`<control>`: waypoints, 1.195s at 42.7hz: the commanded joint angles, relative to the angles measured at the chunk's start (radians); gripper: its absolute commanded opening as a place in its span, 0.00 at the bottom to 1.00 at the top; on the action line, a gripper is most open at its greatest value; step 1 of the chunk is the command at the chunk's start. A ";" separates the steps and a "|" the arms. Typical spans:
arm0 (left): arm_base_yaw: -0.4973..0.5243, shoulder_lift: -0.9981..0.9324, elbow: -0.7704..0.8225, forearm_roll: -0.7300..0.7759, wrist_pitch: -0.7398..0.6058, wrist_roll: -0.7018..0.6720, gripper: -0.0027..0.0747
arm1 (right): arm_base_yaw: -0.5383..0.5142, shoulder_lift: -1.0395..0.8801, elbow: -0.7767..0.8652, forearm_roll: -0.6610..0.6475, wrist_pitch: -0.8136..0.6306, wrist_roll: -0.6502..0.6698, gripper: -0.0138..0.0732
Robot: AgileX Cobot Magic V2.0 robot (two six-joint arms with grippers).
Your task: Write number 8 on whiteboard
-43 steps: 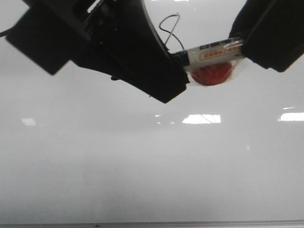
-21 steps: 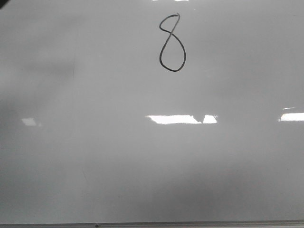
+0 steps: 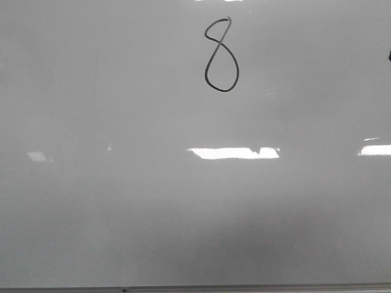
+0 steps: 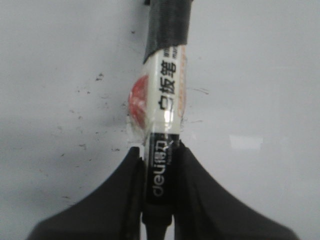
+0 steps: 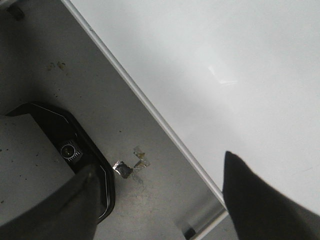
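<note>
8 (image 3: 220, 55): black, closed loops, upper centre of front view | whiteboard (image 3: 195, 201): fills frame, metal edge along bottom | left gripper (image 4: 159, 165): clamped on marker (image 4: 165, 100), white barrel, black cap end | right gripper (image 5: 160, 200): fingers spread wide, holding nothing, over board edge and grey floor (image 5: 55, 90)

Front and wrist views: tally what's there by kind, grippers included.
Glossy pale grey-white whiteboard: 1
Thin black hand-drawn number 8: 1
White-barrelled marker pen with black ends: 1
Black grippers: 2, left gripper with its jaws shut on the pen, right gripper with its jaws apart
Total: 5
</note>
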 commanded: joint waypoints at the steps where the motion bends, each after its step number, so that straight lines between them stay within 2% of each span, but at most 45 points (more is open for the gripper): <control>1: 0.002 0.029 -0.027 -0.010 -0.133 -0.012 0.01 | -0.005 -0.017 -0.028 0.013 -0.049 -0.004 0.78; 13: 0.002 0.143 -0.029 -0.010 -0.226 -0.012 0.01 | -0.005 -0.017 -0.028 0.013 -0.052 -0.004 0.78; 16: 0.002 0.160 -0.029 -0.010 -0.236 -0.012 0.04 | -0.005 -0.017 -0.028 0.013 -0.052 -0.004 0.78; 19: 0.002 0.171 -0.031 -0.010 -0.242 -0.012 0.10 | -0.005 -0.017 -0.028 0.013 -0.052 -0.004 0.78; 26: 0.002 0.199 -0.031 -0.010 -0.251 -0.012 0.32 | -0.005 -0.017 -0.028 0.013 -0.054 -0.004 0.78; 28: 0.002 0.204 -0.031 -0.010 -0.256 -0.012 0.36 | -0.005 -0.017 -0.028 0.013 -0.055 -0.004 0.78; 41: 0.002 0.207 -0.031 -0.010 -0.262 -0.012 0.40 | -0.005 -0.017 -0.028 0.013 -0.060 -0.004 0.78; 48: 0.002 0.160 -0.033 -0.003 -0.206 0.002 0.65 | -0.005 -0.031 -0.028 0.011 -0.062 0.055 0.78; 51: 0.002 0.119 -0.046 -0.003 -0.151 0.002 0.69 | -0.005 -0.051 -0.028 -0.009 -0.062 0.117 0.78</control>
